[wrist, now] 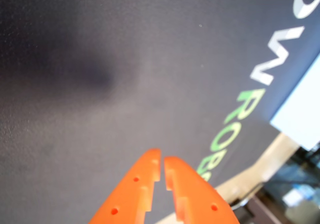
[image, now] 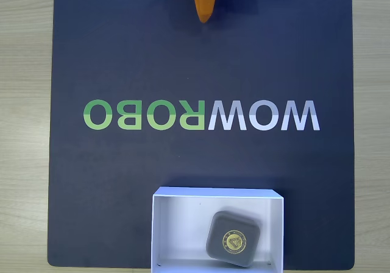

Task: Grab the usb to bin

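Usb (image: 234, 239): dark grey square block, gold emblem up, lying flat inside the bin (image: 177, 224), toward its right half in the fixed view. Well apart from the gripper (image: 204, 18), which sits at the far top edge of the mat (image: 122, 60) (opposite end from the bin).

Mat: dark navy, printed "WOWROBO" lettering (image: 201, 115) between bin and gripper; pale wood table (image: 24, 133) beyond its edges.

Gripper (wrist: 162, 161): orange, fingertips nearly together with a narrow slit between, holding nothing, above bare mat.
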